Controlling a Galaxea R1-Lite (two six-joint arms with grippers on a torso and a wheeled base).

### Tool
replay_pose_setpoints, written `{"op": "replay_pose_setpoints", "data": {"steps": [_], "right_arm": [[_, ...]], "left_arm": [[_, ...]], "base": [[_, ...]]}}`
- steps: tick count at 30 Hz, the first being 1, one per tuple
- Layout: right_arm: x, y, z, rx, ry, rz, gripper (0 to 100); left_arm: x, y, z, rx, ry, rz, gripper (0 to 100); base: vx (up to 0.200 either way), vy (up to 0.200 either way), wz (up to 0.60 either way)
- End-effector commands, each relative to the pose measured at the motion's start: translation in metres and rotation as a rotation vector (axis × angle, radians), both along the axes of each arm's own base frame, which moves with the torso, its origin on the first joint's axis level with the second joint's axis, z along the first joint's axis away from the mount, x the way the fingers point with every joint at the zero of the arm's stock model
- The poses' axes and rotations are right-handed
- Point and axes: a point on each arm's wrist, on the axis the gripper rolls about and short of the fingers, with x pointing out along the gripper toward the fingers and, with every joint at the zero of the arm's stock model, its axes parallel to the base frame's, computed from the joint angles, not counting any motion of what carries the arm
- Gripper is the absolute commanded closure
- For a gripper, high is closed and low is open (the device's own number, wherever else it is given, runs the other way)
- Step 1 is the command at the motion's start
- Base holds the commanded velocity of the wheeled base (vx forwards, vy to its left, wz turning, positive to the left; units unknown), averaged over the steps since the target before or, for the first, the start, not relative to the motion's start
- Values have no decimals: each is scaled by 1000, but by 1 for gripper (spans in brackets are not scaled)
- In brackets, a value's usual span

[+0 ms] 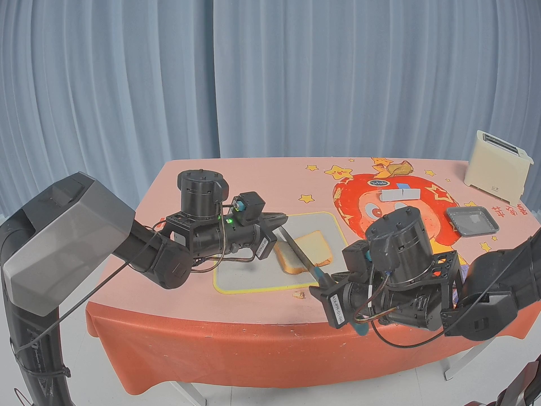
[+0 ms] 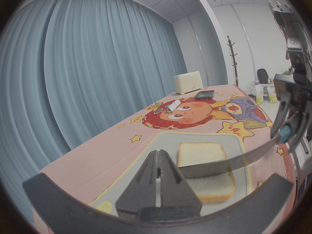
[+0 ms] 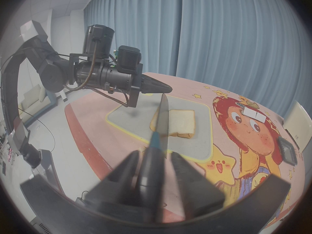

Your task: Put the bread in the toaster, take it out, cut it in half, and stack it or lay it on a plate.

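Pale bread (image 1: pixel 318 249) with tan crust, blue-handled knife (image 1: pixel 301 253), grey yellow-edged mat (image 1: pixel 253 277), pink star-patterned tablecloth (image 1: pixel 248 170), cream toaster (image 1: pixel 497 170).

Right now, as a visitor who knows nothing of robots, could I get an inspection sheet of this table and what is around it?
Surface: table under a pink cartoon cloth; a grey cutting mat lies on it.
Job's things: bread slice flat on the mat, knife blade across it; toaster and dark tray at the far right corner, apart.
Clutter: crumb by the mat's near edge; white slips on the cartoon face.
Grippers: left gripper shut, empty, above the mat by the knife tip; right gripper closing on the knife handle.
Cables: loose wires on both wrists, clear of the bread.
Surroundings: blue-grey curtain behind the table.
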Motion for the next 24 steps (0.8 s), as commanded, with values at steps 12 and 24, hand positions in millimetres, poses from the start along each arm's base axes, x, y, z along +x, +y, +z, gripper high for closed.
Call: {"op": "replay_pose_setpoints", "data": {"steps": [12, 24], "right_arm": [[1, -6, 12, 31, -22, -19, 100], [4, -6, 22, 120, -11, -65, 100]], "left_arm": [[2, 0, 6, -11, -20, 1, 100], [-2, 3, 47, -68, -103, 5, 100]], "base": [[0, 0, 0], [0, 0, 0]]}}
